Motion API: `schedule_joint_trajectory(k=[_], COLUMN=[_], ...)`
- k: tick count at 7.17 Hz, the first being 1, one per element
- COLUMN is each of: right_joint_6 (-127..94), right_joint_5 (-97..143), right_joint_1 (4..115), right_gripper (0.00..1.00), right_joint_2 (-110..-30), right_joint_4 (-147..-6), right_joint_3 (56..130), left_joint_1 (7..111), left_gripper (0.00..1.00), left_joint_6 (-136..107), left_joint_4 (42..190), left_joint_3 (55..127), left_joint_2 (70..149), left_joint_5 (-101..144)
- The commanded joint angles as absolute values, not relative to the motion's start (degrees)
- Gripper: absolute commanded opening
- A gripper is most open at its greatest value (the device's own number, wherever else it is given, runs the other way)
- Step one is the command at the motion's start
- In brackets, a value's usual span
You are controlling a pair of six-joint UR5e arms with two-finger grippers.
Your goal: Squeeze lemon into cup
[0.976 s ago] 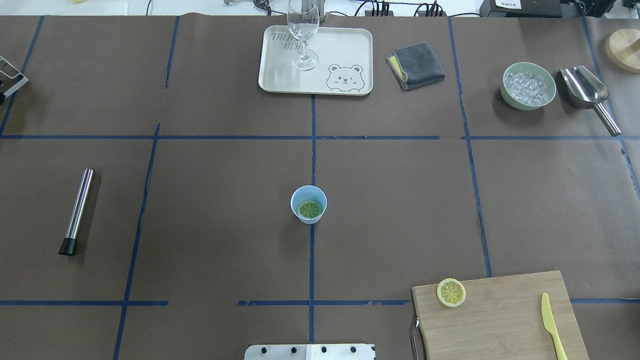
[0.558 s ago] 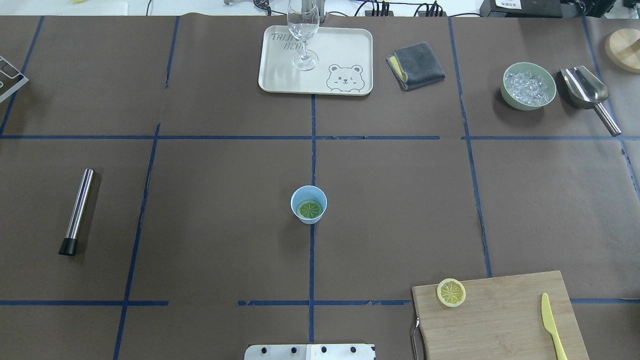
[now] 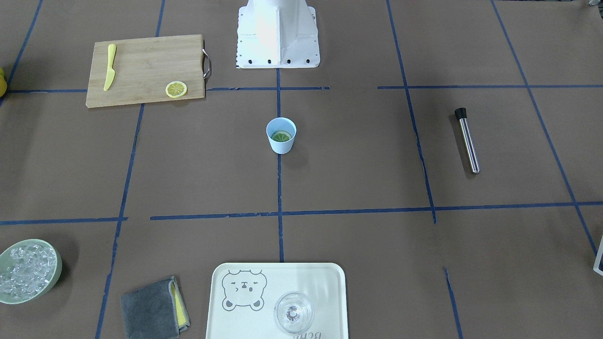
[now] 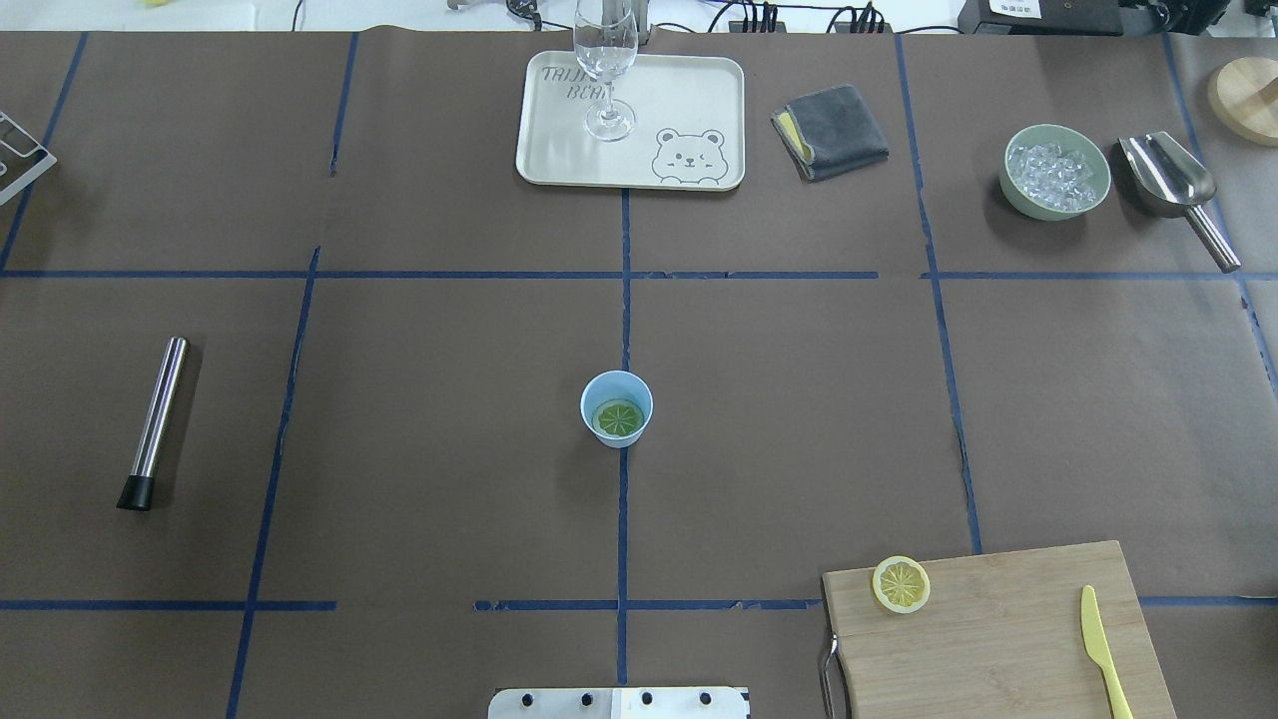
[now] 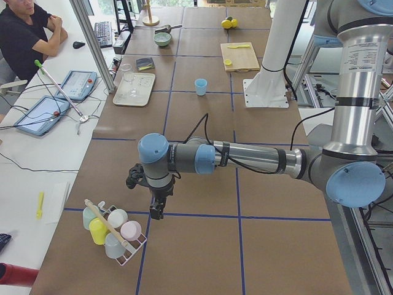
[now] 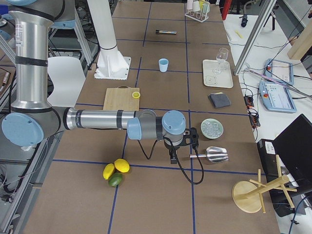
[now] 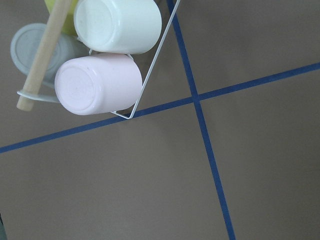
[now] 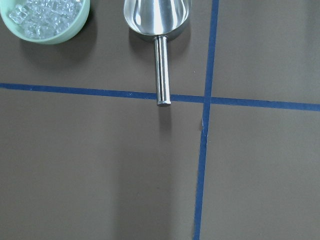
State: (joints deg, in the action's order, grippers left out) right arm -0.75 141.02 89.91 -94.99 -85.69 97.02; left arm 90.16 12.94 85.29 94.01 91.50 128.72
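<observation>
Brown table (image 4: 399, 449): lime (image 4: 617, 418) shaded inside cup (image 4: 599, 387); left pincer (image 5: 156, 212), right pincer (image 6: 173, 158) states unreadable.

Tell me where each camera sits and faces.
Front-facing: across table, facing robot base; cup central.
Overhead: behind robot, looking forward; base edge shows.
Exterior left: left end; left arm near rack.
Exterior right: right end; right arm near scoop.
Left wrist: down at rack; no body.
Right wrist: down on scoop; no body.
Shared: first two show lime in cup.

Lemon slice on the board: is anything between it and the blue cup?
Nothing visible. Only the table surface lies between the lemon slice on the cutting board and the cup, which already holds the other slice.
</observation>
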Motion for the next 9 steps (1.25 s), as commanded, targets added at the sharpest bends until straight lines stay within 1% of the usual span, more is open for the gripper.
schedule_joint_trajectory(k=[1,9], right_joint_6=[-1.3,-1.2], right_joint_5=[141.2,140.6], right_joint_1=[89.9,89.9], right_gripper=[1.00,1.00], right_joint_2=[-94.9,-95.2], right_joint_4=[-85.4,-85.3], right_joint_3=[96.8,96.6], left_joint_1=[90.2,90.0], left_gripper=[1.00,1.00], left_joint_6=[10.0,7.9], left_joint_4=[85.7,87.0], left_joint_3=[93.0,92.9], left_joint_2=[91.8,92.0], left_joint_5=[132.3,132.5])
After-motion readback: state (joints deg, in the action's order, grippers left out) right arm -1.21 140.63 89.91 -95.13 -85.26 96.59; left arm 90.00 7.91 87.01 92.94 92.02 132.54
